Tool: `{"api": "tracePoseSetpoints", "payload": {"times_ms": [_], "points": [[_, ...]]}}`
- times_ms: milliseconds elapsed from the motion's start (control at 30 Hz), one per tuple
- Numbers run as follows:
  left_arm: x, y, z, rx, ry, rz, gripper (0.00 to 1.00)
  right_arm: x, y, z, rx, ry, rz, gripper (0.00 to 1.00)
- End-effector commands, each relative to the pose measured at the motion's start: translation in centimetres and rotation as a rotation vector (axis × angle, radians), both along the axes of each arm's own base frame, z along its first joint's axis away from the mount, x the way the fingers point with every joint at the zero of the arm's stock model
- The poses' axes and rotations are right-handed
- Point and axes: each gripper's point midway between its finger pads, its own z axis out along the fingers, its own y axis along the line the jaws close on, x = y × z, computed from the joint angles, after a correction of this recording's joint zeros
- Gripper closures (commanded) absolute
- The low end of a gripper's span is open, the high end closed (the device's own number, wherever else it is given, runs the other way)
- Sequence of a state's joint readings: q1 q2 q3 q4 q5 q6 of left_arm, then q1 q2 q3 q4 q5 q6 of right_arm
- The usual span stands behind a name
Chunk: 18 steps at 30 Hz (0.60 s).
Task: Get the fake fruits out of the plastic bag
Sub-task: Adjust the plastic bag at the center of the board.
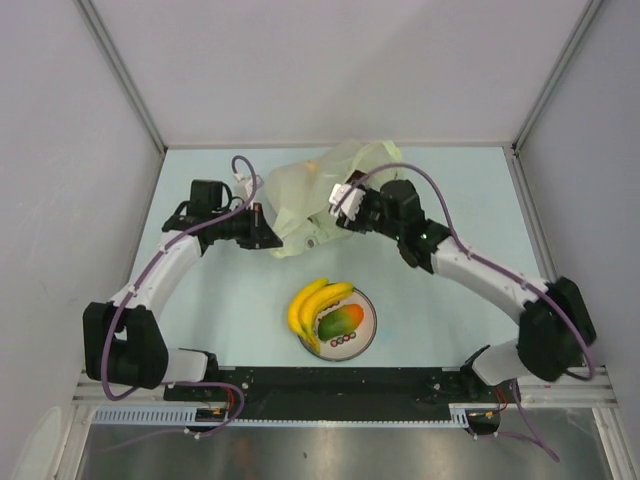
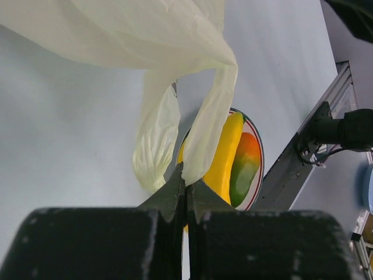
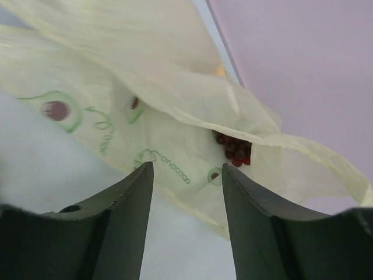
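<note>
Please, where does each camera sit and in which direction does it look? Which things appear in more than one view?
Top external: above and behind the arms, looking down on the table; both arms show, the plastic bag beyond the plate.
Left wrist: looks past the left gripper, shut on a bag handle, toward the banana bunch and mango.
Right wrist: looks between the open right gripper into the bag opening, at the grape bunch.
Shared: bag in all three; plate, banana bunch and mango in top and left wrist.
</note>
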State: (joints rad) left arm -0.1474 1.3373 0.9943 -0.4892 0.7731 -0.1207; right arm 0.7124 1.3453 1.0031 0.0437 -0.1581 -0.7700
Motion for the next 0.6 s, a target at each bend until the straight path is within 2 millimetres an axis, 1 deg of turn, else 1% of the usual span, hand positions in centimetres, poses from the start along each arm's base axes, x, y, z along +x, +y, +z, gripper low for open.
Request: {"api": "tracePoseSetpoints", "payload": {"times_ms": [0, 33, 67, 100, 133, 167, 200, 233, 267, 300, 333, 367, 400, 433, 467, 500, 533, 567], "points": [[0.9, -0.2, 3.1, 0.005, -0.094, -0.039, 1.0, 7.2, 0.8, -2.0, 0.067, 0.036, -0.107, 0.47], [0.9, -0.1, 3.5, 0.003, -0.091, -0.044, 1.0, 8.5, 0.2, -2.5, 0.066, 0.04, -0.127, 0.48], [1.7, -0.1, 5.0, 0.001, -0.132, -0.051, 1.0, 9.5, 0.2, -3.1, 0.069, 0.047, -0.138, 0.48], [2.0, -0.1, 5.2, 0.004, -0.131, -0.053, 1.0, 10.5, 0.1, -4.5, 0.062, 0.068, -0.15, 0.49], [2.4, 0.0, 5.8, 0.007, -0.142, -0.055, 1.0, 11.2, -0.2, -5.4, 0.065, 0.09, -0.166, 0.49], [3.1, -0.1, 7.6, 0.002, -0.197, -0.073, 1.0, 12.2, -1.3, -6.0, 0.064, 0.103, -0.196, 0.49], [3.2, -0.3, 8.2, -0.007, -0.199, -0.084, 1.0, 13.0, -1.6, -6.0, 0.064, 0.105, -0.209, 0.5], [3.6, -0.3, 8.1, 0.002, -0.207, -0.111, 1.0, 13.9, -2.2, -7.8, 0.049, 0.135, -0.234, 0.49], [3.8, -0.7, 9.6, -0.02, -0.238, -0.137, 1.0, 15.4, -3.9, -8.1, 0.065, 0.146, -0.283, 0.49], [4.1, -0.9, 9.9, -0.028, -0.245, -0.15, 1.0, 16.8, -4.7, -7.7, 0.083, 0.14, -0.315, 0.49], [4.3, -1.1, 9.9, -0.038, -0.24, -0.163, 1.0, 18.2, -5.6, -8.8, 0.087, 0.156, -0.352, 0.49], [4.7, -1.4, 10.7, -0.053, -0.258, -0.18, 1.0, 19.3, -6.6, -9.0, 0.104, 0.16, -0.391, 0.49], [4.7, -1.7, 11.0, -0.078, -0.254, -0.205, 1.0, 21.2, -8.9, -8.0, 0.119, 0.128, -0.453, 0.49], [5.3, -2.0, 10.3, -0.084, -0.226, -0.214, 1.0, 22.0, -10.1, -8.9, 0.105, 0.128, -0.48, 0.49], [6.0, -2.3, 11.4, -0.09, -0.252, -0.224, 1.0, 22.4, -11.1, -8.8, 0.076, 0.1, -0.494, 0.49], [6.1, -2.7, 11.6, -0.097, -0.242, -0.238, 1.0, 23.0, -13.6, -9.0, 0.064, 0.1, -0.547, 0.49], [6.9, -3.1, 11.8, -0.102, -0.249, -0.25, 1.0, 23.0, -15.0, -8.6, 0.068, 0.106, -0.576, 0.49], [7.0, -3.4, 12.0, -0.109, -0.249, -0.263, 1.0, 22.8, -16.6, -9.0, 0.082, 0.142, -0.614, 0.49]]}}
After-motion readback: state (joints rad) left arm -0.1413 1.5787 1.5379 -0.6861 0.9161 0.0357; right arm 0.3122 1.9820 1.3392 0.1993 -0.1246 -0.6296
